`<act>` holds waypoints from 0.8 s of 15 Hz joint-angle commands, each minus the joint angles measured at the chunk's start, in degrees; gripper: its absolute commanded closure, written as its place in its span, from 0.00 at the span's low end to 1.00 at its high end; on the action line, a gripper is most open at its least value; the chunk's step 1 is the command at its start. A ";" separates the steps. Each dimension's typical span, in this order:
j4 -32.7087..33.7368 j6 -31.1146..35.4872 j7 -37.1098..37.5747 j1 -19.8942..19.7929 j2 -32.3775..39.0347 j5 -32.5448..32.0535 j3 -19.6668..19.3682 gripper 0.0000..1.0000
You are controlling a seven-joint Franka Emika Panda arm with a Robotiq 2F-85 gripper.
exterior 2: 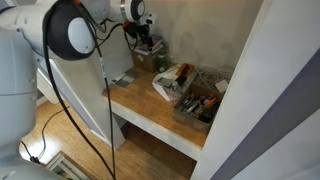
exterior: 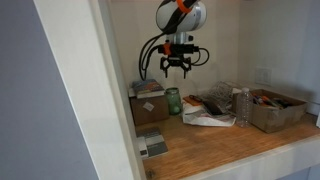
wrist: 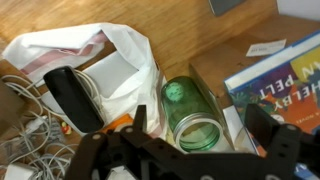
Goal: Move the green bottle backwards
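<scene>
The green bottle (exterior: pixel 174 100) stands upright on the wooden shelf (exterior: pixel 230 140), between a brown box (exterior: pixel 150 106) and a white plastic bag (exterior: pixel 208 118). In the wrist view I look down on its round top (wrist: pixel 192 118). My gripper (exterior: pixel 177 68) hangs open and empty straight above the bottle with a clear gap to it. In the wrist view the two fingers (wrist: pixel 202 125) stand on either side of the bottle's top, not touching it. The gripper also shows in an exterior view (exterior 2: pixel 144 40); the bottle is easy to make out there.
A clear plastic bottle (exterior: pixel 243 105) and a cardboard box of clutter (exterior: pixel 276 110) stand further along the shelf. A colourful printed booklet (wrist: pixel 285 85) lies on the brown box. The bag (wrist: pixel 110 60), a black object (wrist: pixel 70 95) and cables (wrist: pixel 30 135) lie beside the bottle. A wall is close behind.
</scene>
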 commanded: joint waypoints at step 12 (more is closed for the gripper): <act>-7.90 -5.31 -8.13 -0.36 -6.22 -0.07 0.27 0.00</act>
